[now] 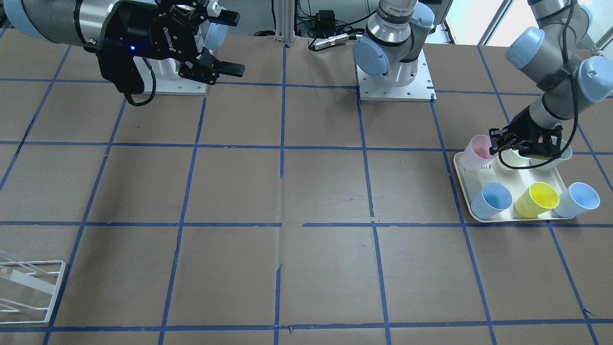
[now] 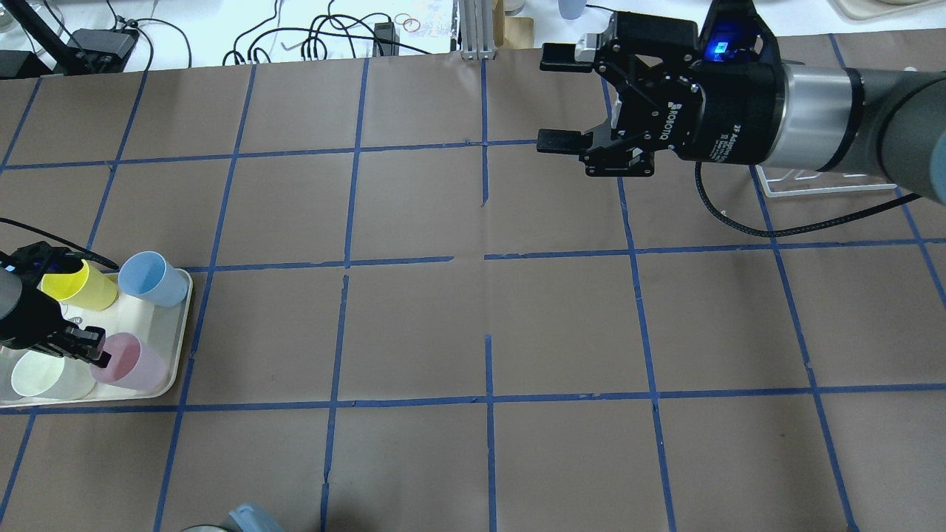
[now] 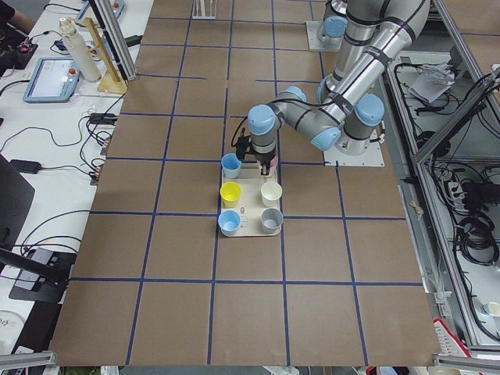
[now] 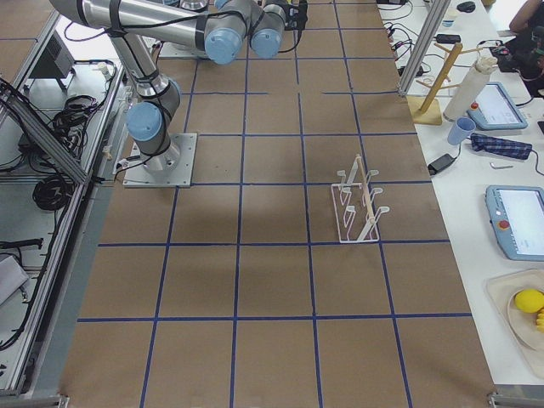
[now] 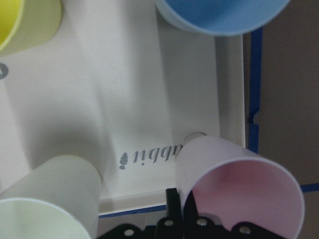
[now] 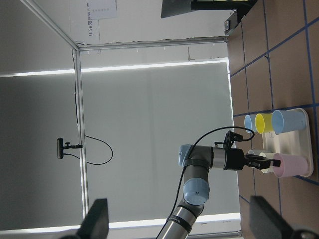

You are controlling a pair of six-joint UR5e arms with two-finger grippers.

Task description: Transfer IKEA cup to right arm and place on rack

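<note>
IKEA cup on tray, against left gripper; cannot tell whether clamped.

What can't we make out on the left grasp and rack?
- Left gripper closure on IKEA cup: wrist view's bottom edge cuts off the jaws; too small elsewhere.
- IKEA cup, exterior left view: mostly hidden behind the left arm.
- Rack: cut by the front-facing view's left edge.

Robotics lab: tape-gridded table, teach pendants, loose cables, aluminium framing.

Bright, even light with soft shadows; the IKEA cup looks blurred close up.
</note>
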